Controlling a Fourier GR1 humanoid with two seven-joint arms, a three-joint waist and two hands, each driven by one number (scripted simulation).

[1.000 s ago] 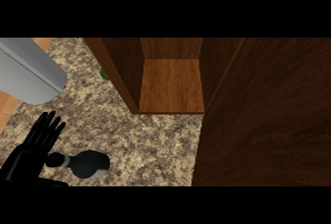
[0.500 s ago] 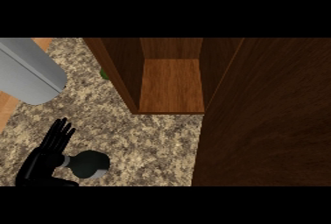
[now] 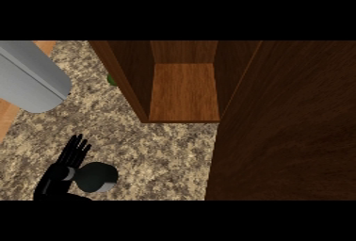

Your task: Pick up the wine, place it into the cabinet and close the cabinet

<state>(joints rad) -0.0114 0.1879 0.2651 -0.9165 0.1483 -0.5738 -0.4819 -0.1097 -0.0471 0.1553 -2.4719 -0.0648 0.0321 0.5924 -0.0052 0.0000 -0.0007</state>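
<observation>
The wine bottle stands on the speckled counter at the lower left, seen from above as a dark round top with a pale edge. My left hand is right against its left side, fingers straight and pointing away from me, not curled round it. The wooden cabinet stands open at the top centre with a bare shelf floor. Its door is swung out and fills the right side of the view. My right hand does not show.
A large grey rounded object lies at the upper left over the counter's edge. A small green thing peeks out behind the cabinet's left wall. Speckled counter lies between the bottle and the cabinet.
My left hand has slid to the right and closed the gap to the bottle's left side. The bottle, cabinet and door have not moved.
</observation>
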